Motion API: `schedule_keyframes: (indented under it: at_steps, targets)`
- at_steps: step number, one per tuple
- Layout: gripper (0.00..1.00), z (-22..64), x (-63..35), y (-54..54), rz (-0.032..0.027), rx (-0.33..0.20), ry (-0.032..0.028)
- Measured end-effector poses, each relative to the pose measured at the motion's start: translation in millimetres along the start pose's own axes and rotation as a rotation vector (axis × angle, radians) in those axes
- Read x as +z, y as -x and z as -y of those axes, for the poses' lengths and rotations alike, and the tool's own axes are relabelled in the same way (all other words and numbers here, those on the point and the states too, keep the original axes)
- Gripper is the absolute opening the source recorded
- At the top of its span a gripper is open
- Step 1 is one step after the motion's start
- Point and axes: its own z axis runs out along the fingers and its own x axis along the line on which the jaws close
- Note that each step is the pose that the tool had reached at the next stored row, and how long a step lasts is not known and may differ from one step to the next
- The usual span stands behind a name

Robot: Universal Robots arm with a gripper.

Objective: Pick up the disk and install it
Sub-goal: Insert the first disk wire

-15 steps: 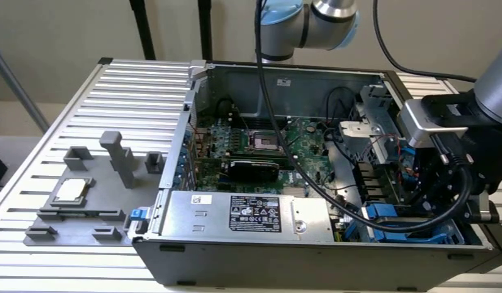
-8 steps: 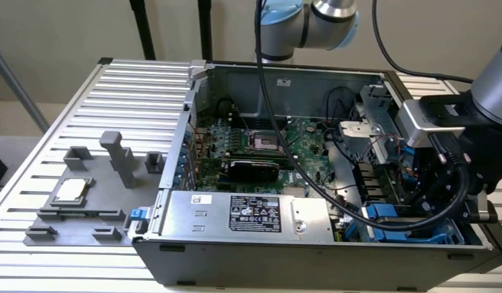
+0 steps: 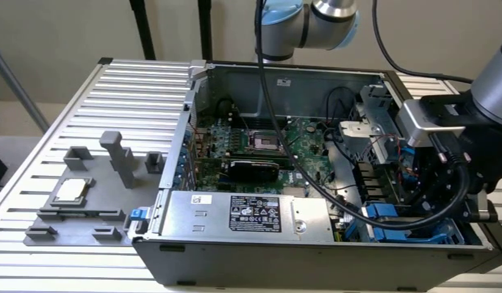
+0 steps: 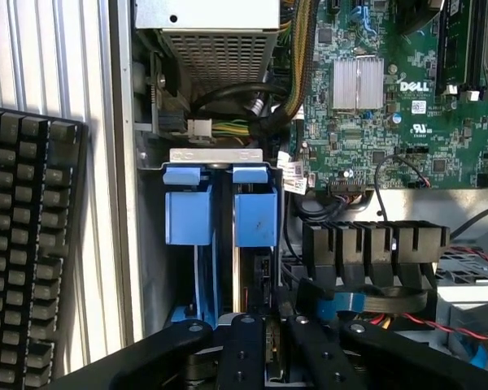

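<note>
wrist view: my gripper (image 4: 264, 357) was clenched narrow above the drive bay, and i could not confirm anything was held. the disk (image 4: 220, 215) sat edge-up in the bay, beside the motherboard (image 4: 407, 97). i judged it rigid, fairly heavy, shock-sensitive; best held by its blue rails.

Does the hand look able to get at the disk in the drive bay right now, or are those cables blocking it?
Probably yes. The hand sits directly over the blue-railed disk in the bay, with nothing visibly lying between them; the black connectors sit off to one side of the bay.
</note>
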Motion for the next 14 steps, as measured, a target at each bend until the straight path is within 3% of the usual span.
schedule_keyframes:
  at_steps: [8,14]
  targets:
    - [0.16,0.3,0.8,0.1,-0.0041,0.000,-0.0004]
    - [0.31,0.4,-4.0,0.3,-0.0043,0.000,-0.0002]
